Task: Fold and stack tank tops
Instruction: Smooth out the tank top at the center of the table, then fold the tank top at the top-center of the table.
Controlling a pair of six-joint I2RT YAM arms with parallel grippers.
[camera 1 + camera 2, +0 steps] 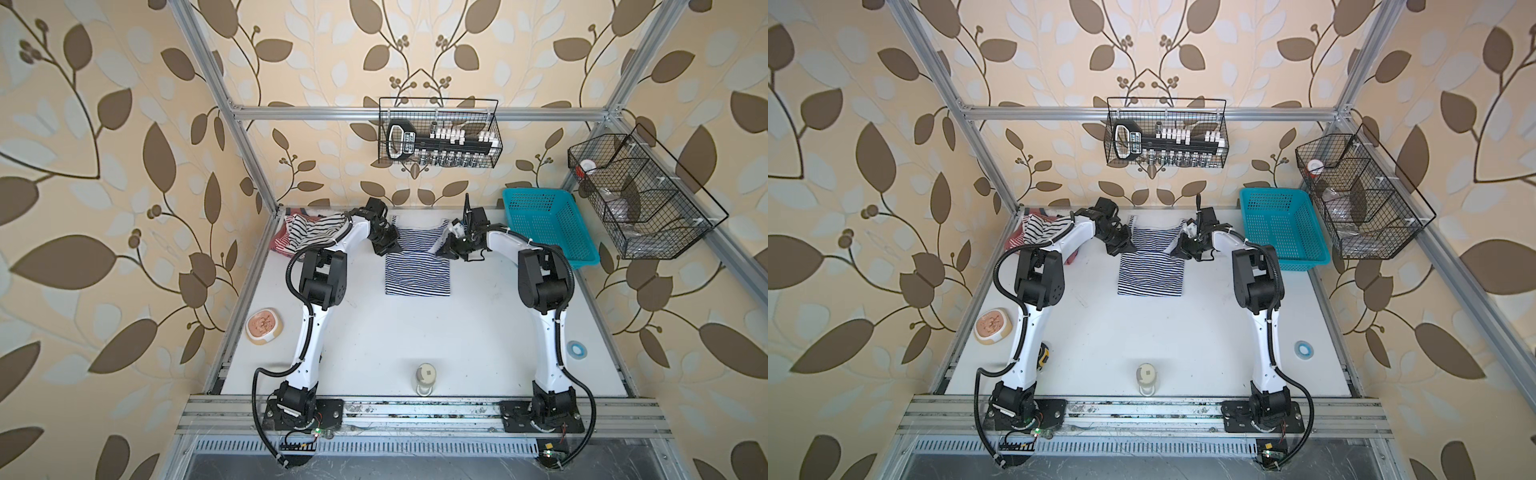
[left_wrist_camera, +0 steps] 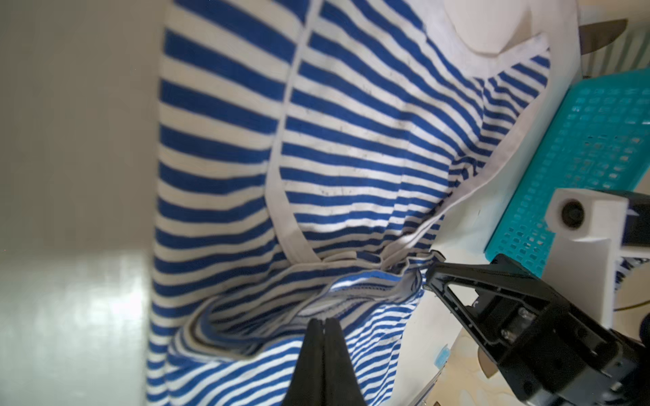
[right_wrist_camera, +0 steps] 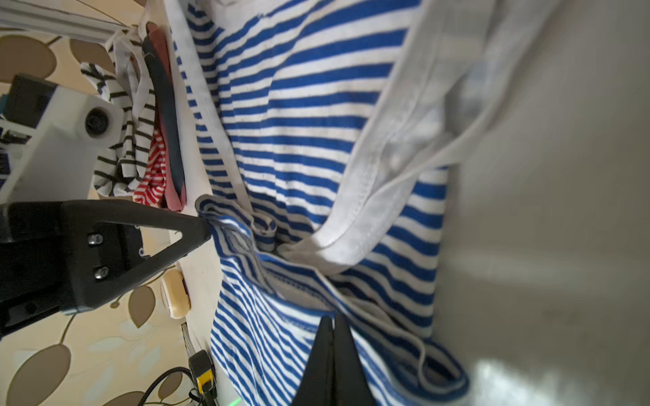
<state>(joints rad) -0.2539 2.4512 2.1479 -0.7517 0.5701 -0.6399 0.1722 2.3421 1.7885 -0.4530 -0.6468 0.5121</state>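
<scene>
The navy-and-white tank top (image 1: 417,270) (image 1: 1150,274) lies at the middle back of the table, its lower part flat and its upper sides pulled inward. My left gripper (image 1: 390,248) (image 2: 324,321) is shut on a bunched fold at its left side. My right gripper (image 1: 445,249) (image 3: 333,318) is shut on the cloth at its right side. White trim and straps bunch between the two grips (image 3: 351,228). The black-striped white tank top (image 1: 316,230) (image 3: 119,147) is heaped on the red-and-white tank top (image 1: 282,245) (image 3: 154,175) at the back left corner.
A blue plastic basket (image 1: 548,232) (image 2: 580,158) stands at the back right, close to the right arm. A tan bowl (image 1: 266,326) sits at the left edge, a bottle (image 1: 424,378) at the front middle, a blue tape roll (image 1: 575,347) at the right.
</scene>
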